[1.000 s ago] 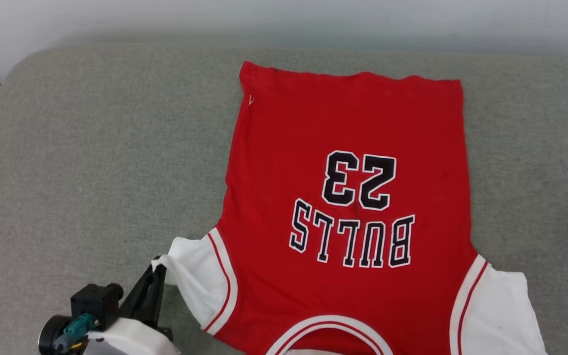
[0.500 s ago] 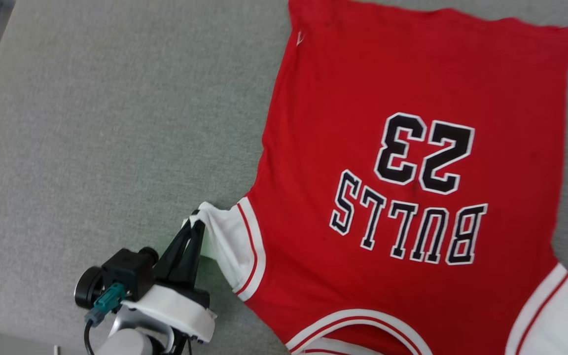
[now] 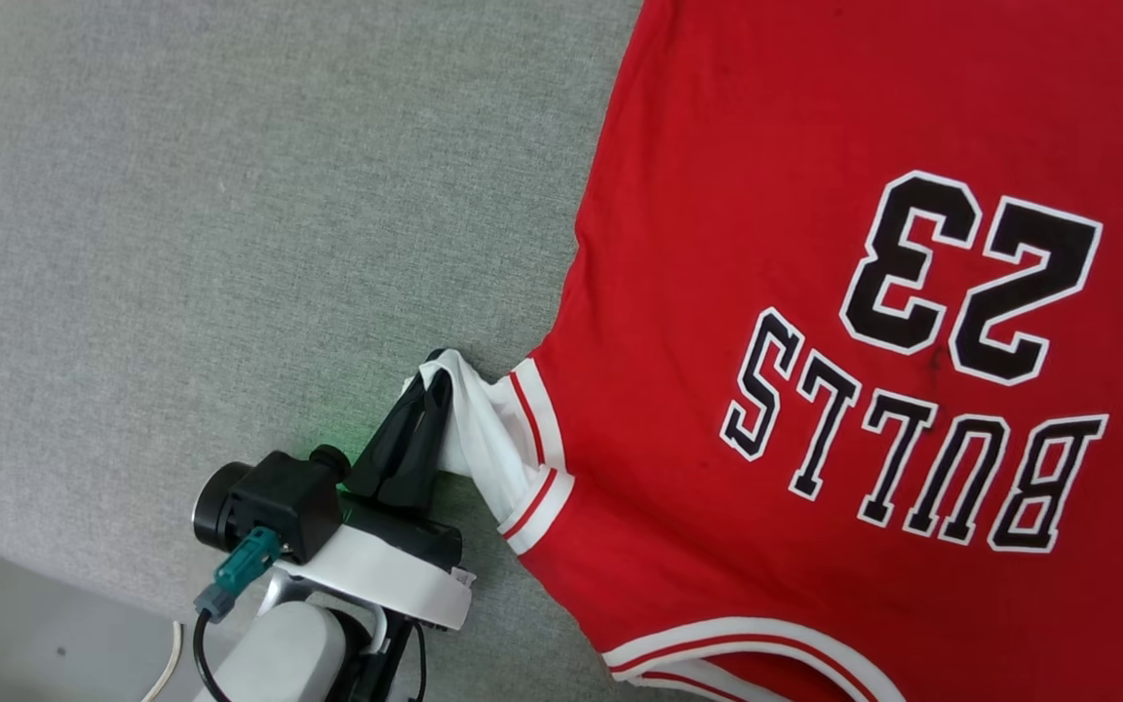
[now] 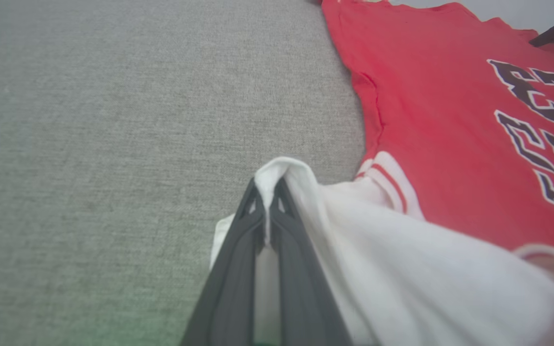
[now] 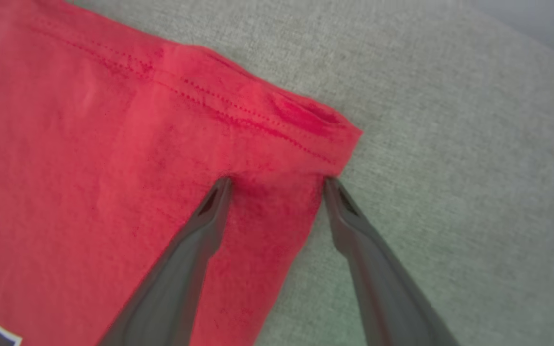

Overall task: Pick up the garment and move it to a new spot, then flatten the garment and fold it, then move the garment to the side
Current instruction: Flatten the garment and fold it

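Head view: shirt [image 3: 815, 292] lies flat on the grey cushion [image 3: 230, 224], filling the 3 o'clock side, lettering upside down to me. Left gripper [image 3: 433, 382] sits at 7 o'clock, fingers aimed at 1 o'clock, pinching the white sleeve [image 3: 484, 439].
Left wrist view: I see both fingers pressed together on a fold of that sleeve, red body at 2 o'clock.
Right wrist view: right gripper [image 5: 277, 180] spread at the hem corner, one tip on red cloth, the other at its edge.

Red, white-sleeved garment [image 3: 815, 292]; grey cushion [image 3: 230, 244]
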`<state>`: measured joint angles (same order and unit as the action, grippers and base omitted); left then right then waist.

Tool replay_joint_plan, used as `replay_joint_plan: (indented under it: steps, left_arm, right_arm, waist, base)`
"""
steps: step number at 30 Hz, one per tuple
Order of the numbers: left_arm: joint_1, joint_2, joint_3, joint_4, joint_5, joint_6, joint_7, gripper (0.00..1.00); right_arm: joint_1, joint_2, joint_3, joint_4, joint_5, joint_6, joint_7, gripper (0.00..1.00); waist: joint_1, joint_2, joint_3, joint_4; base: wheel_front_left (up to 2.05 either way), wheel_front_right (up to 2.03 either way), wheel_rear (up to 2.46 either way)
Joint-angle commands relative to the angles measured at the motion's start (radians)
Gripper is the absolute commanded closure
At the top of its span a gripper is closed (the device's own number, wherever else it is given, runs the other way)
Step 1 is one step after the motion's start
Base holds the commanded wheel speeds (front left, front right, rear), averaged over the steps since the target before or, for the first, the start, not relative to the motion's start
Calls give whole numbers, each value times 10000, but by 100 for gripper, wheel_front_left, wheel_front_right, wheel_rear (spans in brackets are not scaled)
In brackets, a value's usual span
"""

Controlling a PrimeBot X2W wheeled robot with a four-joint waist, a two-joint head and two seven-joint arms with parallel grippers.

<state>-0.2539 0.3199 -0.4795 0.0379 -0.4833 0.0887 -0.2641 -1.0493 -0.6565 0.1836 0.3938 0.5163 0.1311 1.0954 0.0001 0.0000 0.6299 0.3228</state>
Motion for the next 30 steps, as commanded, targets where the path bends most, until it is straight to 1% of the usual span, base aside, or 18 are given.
replay_joint_plan:
  steps: [1, 5, 6, 7, 9, 13, 16, 20, 23, 26, 30]
  left_arm:
    - [-85, -85, 40, 96, 58, -37, -3, 100]
    - [-84, -291, 227, 285, 244, -239, 16, 100]
    - [-73, -324, 275, 332, 266, -276, 16, 100]
    - [-56, -348, 324, 365, 314, -326, 16, 100]
    - [-29, -393, 430, 464, 373, -413, 19, 100]
    - [85, -490, 635, 577, 486, -563, 17, 100]
    - [286, -536, 801, 711, 542, -634, 14, 100]
    - [527, -538, 987, 931, 600, -716, 11, 100]
    - [739, -528, 1116, 1055, 639, -768, 8, 100]
    - [1064, -440, 1239, 1156, 663, -723, 8, 100]
    - [1523, -290, 1402, 1249, 616, -634, -8, 100]
  right_arm:
    - [421, 116, 111, 226, -50, -8, 81, 0]
    - [1151, -31, 291, 416, -15, -6, 335, 0]
    - [1236, -81, 290, 395, 41, -6, 363, 85]
    - [1245, -141, 269, 351, 48, -6, 305, 100]
    - [1137, -201, 113, 285, 56, -8, 108, 100]
    - [820, -70, -101, 34, 116, -8, -554, 100]
    - [786, -132, 177, -231, 218, -8, -1112, 100]
    - [1079, -283, 511, -421, 630, -8, -1940, 100]
    - [1595, -666, 902, -790, 1054, -8, -2511, 100]
    - [2349, -1123, 1276, -1392, 1577, -8, -3010, 100]
    - [3678, -1739, 1375, -2215, 2023, -8, -3773, 100]
  waist:
    - [-1, 0, 87, 81]
    - [-1, 0, 108, 75]
    - [-1, 0, 100, 57]
    - [-1, 0, 89, 30]
    - [-1, 0, 19, -14]
    - [-1, 0, -299, -152]
    - [-1, 0, -708, -333]
    - [-1, 0, -1427, -582]
    - [-1, 0, -1983, -741]
    - [-1, 0, -2532, -938]
    - [-1, 0, -3253, -1218]
  base:
    - [0, 0, 0]
    - [0, 0, 0]
    - [0, 0, 0]
    - [0, 0, 0]
    - [0, 0, 0]
    - [0, 0, 0]
    - [0, 0, 0]
    - [0, 0, 0]
    - [0, 0, 0]
    - [0, 0, 0]
    - [0, 0, 0]
